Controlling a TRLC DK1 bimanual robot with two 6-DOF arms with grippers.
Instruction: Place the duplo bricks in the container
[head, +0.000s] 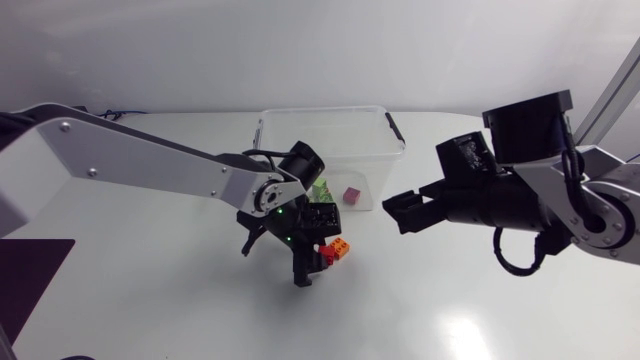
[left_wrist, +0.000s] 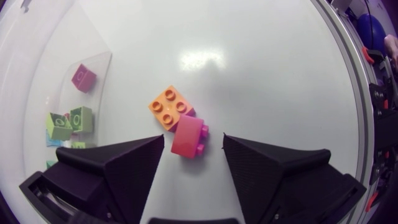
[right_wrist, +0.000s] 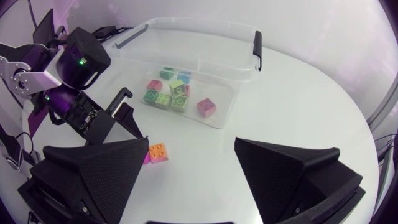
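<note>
Bricks outside the container (right_wrist: 245, 59): pink duplo brick (left_wrist: 188, 137) touching an orange duplo brick (left_wrist: 170, 107) on the bench (left_wrist: 261, 74). Left claw (left_wrist: 193, 140) is spread either side of the pink one, not pinching. Looks light, stiff, kinda slick, so I'd grab its flat sides. Right claw (right_wrist: 193, 144) is spread, empty.

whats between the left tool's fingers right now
In the left wrist view, a pink brick lies on the table between the fingers of the open left tool, touching neither; an orange brick sits against it, just ahead.
</note>
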